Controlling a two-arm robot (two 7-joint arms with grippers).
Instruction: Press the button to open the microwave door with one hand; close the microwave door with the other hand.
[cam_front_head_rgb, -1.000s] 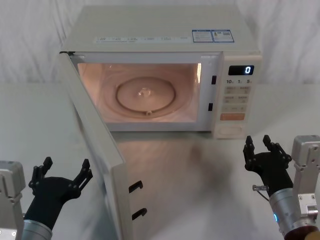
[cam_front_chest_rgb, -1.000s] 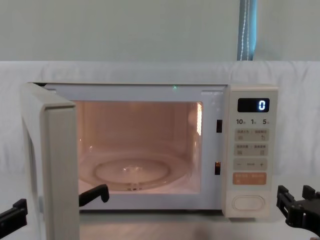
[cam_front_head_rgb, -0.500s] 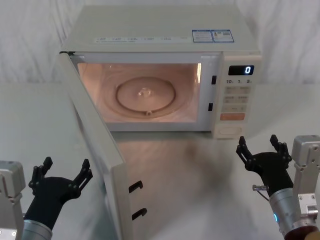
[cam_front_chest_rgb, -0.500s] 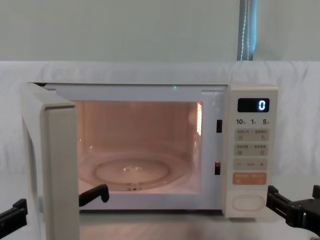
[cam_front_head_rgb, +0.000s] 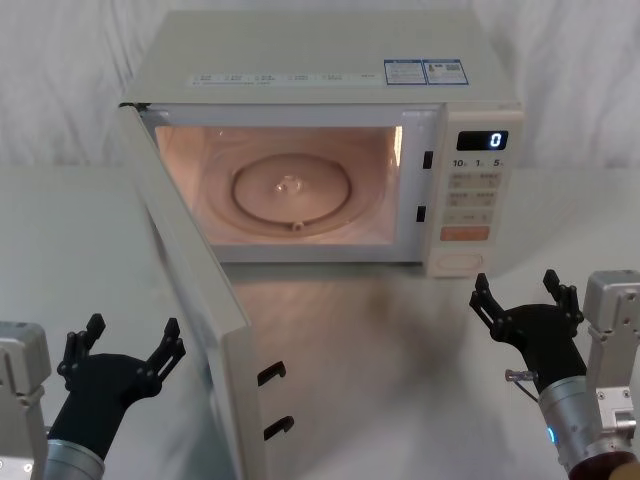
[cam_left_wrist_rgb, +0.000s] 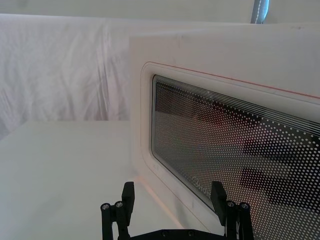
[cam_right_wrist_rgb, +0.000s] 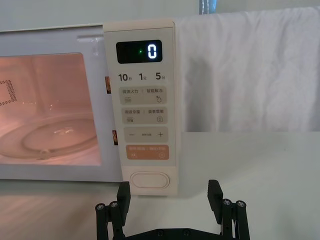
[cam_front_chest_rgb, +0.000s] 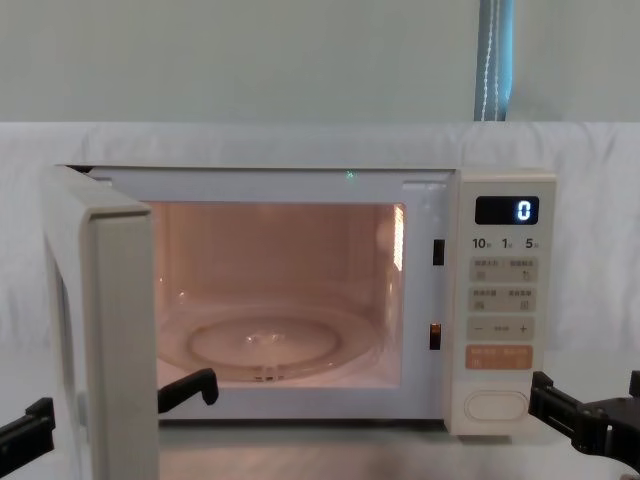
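1. Left gripper (cam_front_head_rgb: 122, 345): matte black, with slim fingers (cam_front_head_rgb: 167, 346) ending in small squared tips; the black palm narrows into a silver-grey round wrist.
2. Left arm housing (cam_front_head_rgb: 22, 375): pale grey boxy casing beside the wrist.
3. Right gripper (cam_front_head_rgb: 523, 299): same black build, same squared fingertips.
4. Right wrist (cam_front_head_rgb: 572, 420): silver-grey cylinder with a small blue light near its base and a brown-orange ring below; a thin metal pin projects from the side.
5. Right arm housing (cam_front_head_rgb: 612, 340): pale grey box with a round fastener on its face.
6. Wrist views: paired silver screw heads (cam_right_wrist_rgb: 109, 205) sit at each finger base.
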